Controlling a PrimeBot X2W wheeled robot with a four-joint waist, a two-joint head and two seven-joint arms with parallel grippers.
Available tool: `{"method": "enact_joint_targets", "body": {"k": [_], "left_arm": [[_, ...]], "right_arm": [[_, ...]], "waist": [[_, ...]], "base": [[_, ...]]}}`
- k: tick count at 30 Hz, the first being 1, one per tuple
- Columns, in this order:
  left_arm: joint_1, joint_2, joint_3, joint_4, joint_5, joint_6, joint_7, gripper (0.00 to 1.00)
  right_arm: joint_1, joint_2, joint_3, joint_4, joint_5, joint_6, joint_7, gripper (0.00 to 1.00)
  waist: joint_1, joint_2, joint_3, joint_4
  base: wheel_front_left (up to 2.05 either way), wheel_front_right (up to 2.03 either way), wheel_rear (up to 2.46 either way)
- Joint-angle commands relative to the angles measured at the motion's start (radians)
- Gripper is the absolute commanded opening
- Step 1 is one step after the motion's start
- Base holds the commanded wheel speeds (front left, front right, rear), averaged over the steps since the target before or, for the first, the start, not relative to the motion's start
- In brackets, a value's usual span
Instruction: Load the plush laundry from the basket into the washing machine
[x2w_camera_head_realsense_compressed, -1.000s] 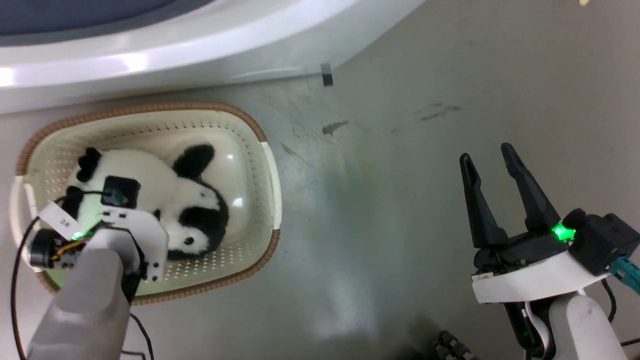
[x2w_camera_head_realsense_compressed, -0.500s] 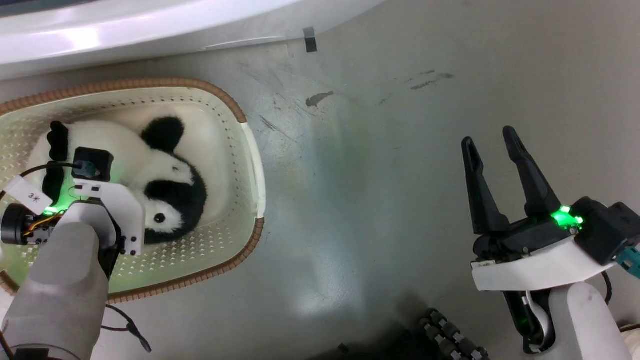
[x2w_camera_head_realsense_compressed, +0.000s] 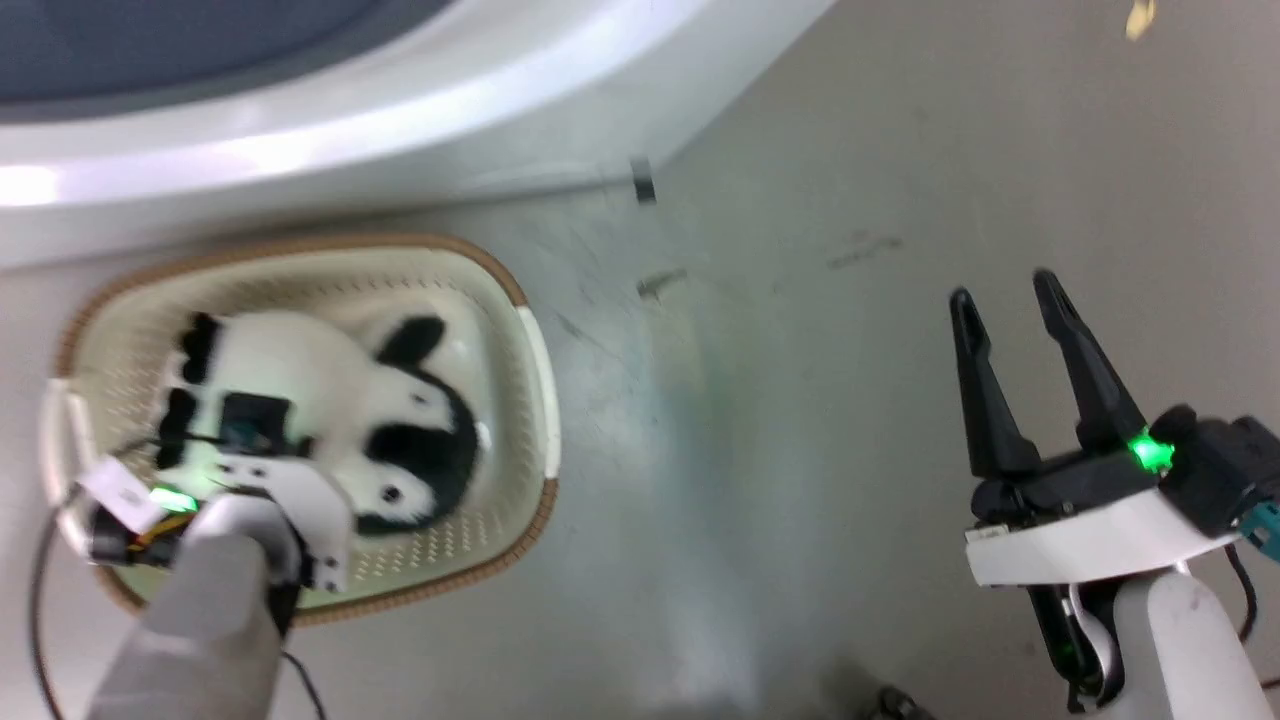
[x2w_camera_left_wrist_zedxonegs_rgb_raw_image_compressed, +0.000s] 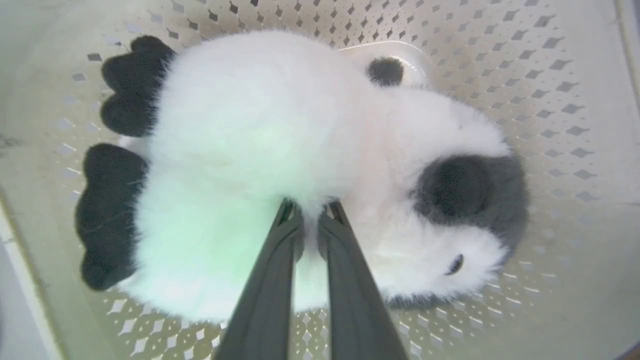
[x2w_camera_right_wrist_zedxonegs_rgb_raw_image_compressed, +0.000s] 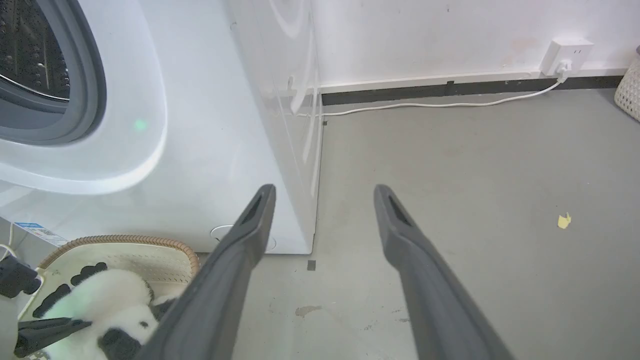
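Barely started: left gripper (x2w_camera_left_wrist_zedxonegs_rgb_raw_image_compressed: 310, 210) is clamping, apparently on fur, the plush laundry (x2w_camera_head_realsense_compressed: 300, 365) sitting in the basket (x2w_camera_head_realsense_compressed: 300, 243) lower left of the head view, right gripper (x2w_camera_head_realsense_compressed: 1005, 290) is hanging agape at the right, washing machine (x2w_camera_head_realsense_compressed: 400, 110) along the top getting nothing yet.

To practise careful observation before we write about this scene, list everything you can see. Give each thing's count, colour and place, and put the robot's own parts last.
panda soft toy: one, white with black ears and limbs, lying in the basket
basket: one, cream with a brown rim, on the floor in front of the washing machine
washing machine: one, white, standing against the wall
wall socket: one, white, low on the wall
cable: one, white, running from the socket along the foot of the wall
yellow scrap: one, on the grey floor
left gripper: one, dark, shut on the panda soft toy's white fur
right gripper: one, dark, open, over bare floor
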Motion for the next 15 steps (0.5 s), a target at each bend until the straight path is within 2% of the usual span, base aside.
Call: {"method": "enact_joint_targets", "body": {"k": [1, 9, 15], "left_arm": [[0.014, -0.014, -0.008, -0.002, -0.001, -0.003, -0.015, 0.0], [0.148, -0.08, -0.013, -0.062, -0.023, -0.023, -0.059, 0.0], [0.327, -0.094, 0.026, -0.256, -0.045, -0.008, -0.06, 0.0]], "right_arm": [[0.019, 0.001, -0.01, 0.007, -0.011, -0.001, -0.004, 1.0], [0.098, 0.001, -0.055, 0.032, -0.06, -0.001, -0.004, 1.0], [0.162, 0.001, -0.075, 0.043, -0.068, -0.001, -0.004, 1.0]], "waist": [[-0.0001, 0.0, -0.093, 0.048], [-0.0001, 0.0, -0.322, 0.129], [-0.0001, 0.0, -0.466, 0.171]], "base": [[0.0, 0.0, 0.0], [0.0, 0.0, 0.0], [0.0, 0.0, 0.0]]}}
